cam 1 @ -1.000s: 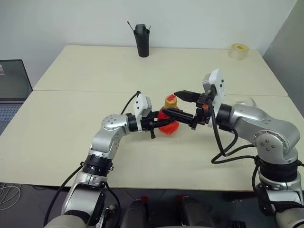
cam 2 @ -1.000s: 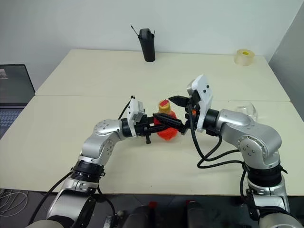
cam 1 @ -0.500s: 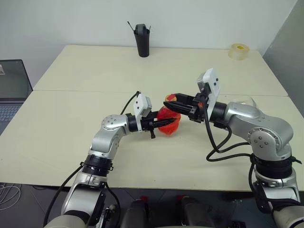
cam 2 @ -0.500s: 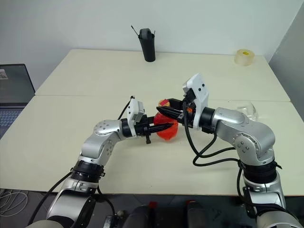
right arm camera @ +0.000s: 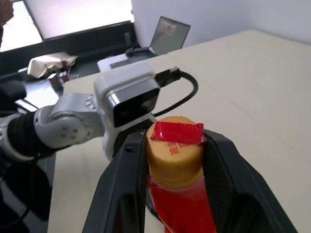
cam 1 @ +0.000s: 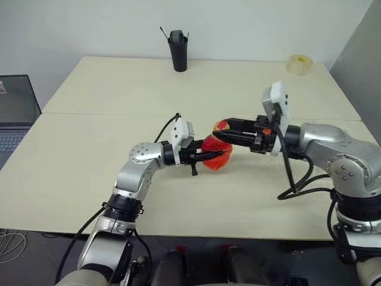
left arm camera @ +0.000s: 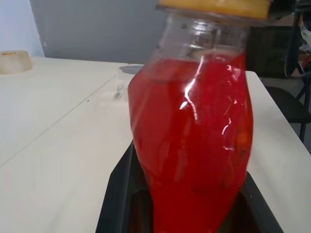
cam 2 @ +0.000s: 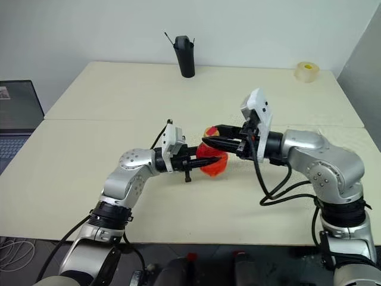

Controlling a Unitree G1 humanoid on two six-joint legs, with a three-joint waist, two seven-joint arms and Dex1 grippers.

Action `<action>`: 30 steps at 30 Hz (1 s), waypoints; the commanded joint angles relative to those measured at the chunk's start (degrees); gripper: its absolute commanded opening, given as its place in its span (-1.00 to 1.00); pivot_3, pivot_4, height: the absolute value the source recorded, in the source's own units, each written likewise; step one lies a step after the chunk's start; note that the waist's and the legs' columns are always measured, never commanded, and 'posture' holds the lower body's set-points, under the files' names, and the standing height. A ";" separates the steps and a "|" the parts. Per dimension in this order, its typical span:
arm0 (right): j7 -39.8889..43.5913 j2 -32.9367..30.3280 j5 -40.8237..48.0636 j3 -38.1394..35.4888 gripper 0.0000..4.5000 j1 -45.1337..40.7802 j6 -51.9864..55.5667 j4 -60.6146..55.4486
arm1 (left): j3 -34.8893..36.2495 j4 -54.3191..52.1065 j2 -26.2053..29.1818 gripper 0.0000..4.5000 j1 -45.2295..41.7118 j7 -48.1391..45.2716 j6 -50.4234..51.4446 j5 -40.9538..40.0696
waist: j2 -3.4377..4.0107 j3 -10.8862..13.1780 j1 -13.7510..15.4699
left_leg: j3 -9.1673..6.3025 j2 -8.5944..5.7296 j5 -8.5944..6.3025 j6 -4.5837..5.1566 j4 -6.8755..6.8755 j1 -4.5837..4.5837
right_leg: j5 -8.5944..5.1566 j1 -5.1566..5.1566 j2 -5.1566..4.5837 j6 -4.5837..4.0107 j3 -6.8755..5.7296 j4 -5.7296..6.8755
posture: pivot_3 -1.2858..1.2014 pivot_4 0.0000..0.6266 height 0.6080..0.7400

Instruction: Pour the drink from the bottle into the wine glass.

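The left gripper [cam 1: 209,156] clamps the bottle [cam 1: 216,154] by its body just above the table [cam 1: 89,149], near mid-table, while the right gripper [right arm camera: 175,160] pinches the yellow cap [right arm camera: 174,145]. To unscrew cleanly, keep the left grip firm but do not crush the body, and turn the cap squarely about the neck axis. Keep the bottle upright so no drink [left arm camera: 194,145] spills; the glass [left arm camera: 127,77] stands well apart, near the table edge on the robot's right.

Silver arms, black cables, white wrist cameras

The right gripper [right arm camera: 174,165] fingers have closed around the bottle's cap [right arm camera: 174,143].
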 commanded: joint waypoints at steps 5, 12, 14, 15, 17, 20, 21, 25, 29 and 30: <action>11.06 -2.91 -3.48 1.75 -0.47 -7.80 -6.83 6.85 | 1.24 0.39 0.39 -0.66 -1.66 0.28 -0.58 -0.63 | 0.00 0.00 0.01 | 0.02 0.00 0.00 0.01 -0.01 0.05 | 0.00 0.01 0.02 0.00 0.00 0.00 | 0.03 -0.52 1.00; 4.18 -7.22 -5.54 -5.69 -0.47 -0.75 -4.18 4.24 | 1.39 -0.27 0.40 -0.66 -1.25 0.59 -0.58 -0.76 | -0.01 0.00 0.48 | -0.02 0.00 0.00 -0.01 0.01 -0.04 | 0.00 0.01 -0.06 0.00 0.03 -0.03 | 0.03 -0.52 1.00; -0.56 -8.85 -6.09 -10.36 -0.47 5.50 -2.09 1.52 | 1.50 0.00 0.53 -0.66 -1.16 0.47 -0.75 -0.74 | -0.01 0.00 0.78 | -0.14 -0.04 0.01 -0.01 0.06 -0.17 | 0.00 0.01 -0.12 0.00 -0.03 -0.10 | 0.03 -0.52 1.00; -3.42 -9.05 -6.80 -12.56 -0.47 9.20 -1.07 0.19 | 1.54 0.21 0.59 -0.66 -1.18 0.37 -0.85 -0.77 | -0.02 0.00 0.91 | -0.14 -0.06 0.01 -0.02 0.07 -0.23 | 0.00 -0.01 -0.15 0.01 -0.02 -0.13 | 0.03 -0.52 1.00; -8.45 -8.38 -8.48 -15.19 -0.47 14.92 0.02 -1.92 | 1.57 0.59 0.60 -0.66 -1.36 0.28 -0.94 -0.77 | -0.02 -0.01 0.95 | -0.15 -0.06 0.01 -0.02 0.08 -0.27 | 0.00 -0.01 -0.15 0.01 -0.03 -0.12 | 0.03 -0.52 1.00; -17.03 -4.81 -12.10 -15.55 -0.47 19.78 0.90 -2.50 | 1.51 1.27 0.46 -0.66 -1.83 0.07 -1.07 -0.73 | -0.01 -0.01 0.38 | -0.08 -0.04 0.01 -0.02 0.07 -0.21 | 0.00 -0.03 -0.09 0.01 0.04 -0.02 | 0.03 -0.52 1.00; -20.01 -3.34 -13.89 -15.13 -0.47 20.43 0.88 -1.88 | 1.48 1.45 0.39 -0.66 -1.94 -0.02 -1.14 -0.72 | -0.01 -0.01 0.09 | -0.06 -0.03 0.01 -0.02 0.06 -0.16 | 0.00 -0.03 -0.07 0.01 0.06 0.02 | 0.03 -0.52 1.00; -26.92 0.94 -17.83 -13.60 -0.47 19.85 2.53 1.43 | 1.40 1.70 0.03 -0.66 -2.09 -0.12 -1.32 -0.58 | 0.02 -0.01 -0.15 | 0.16 0.02 0.01 -0.02 -0.05 0.07 | 0.00 -0.02 0.05 0.00 0.11 0.08 | 0.03 -0.52 1.00; -27.68 2.09 -18.79 -12.99 -0.47 22.72 3.91 2.21 | 1.61 1.23 -0.04 -0.66 -2.00 -0.02 -1.20 -0.70 | 0.02 -0.01 0.13 | 0.20 0.02 0.02 -0.03 -0.04 0.06 | 0.00 -0.02 0.03 0.01 0.11 0.06 | 0.03 -0.52 1.00; -27.66 2.20 -18.77 -13.22 -0.47 23.85 4.02 1.97 | 1.68 1.07 0.06 -0.66 -1.89 -0.01 -1.16 -0.74 | 0.02 -0.01 0.18 | 0.19 0.02 0.02 -0.03 -0.04 0.06 | 0.00 -0.01 0.02 0.01 0.11 0.05 | 0.03 -0.52 1.00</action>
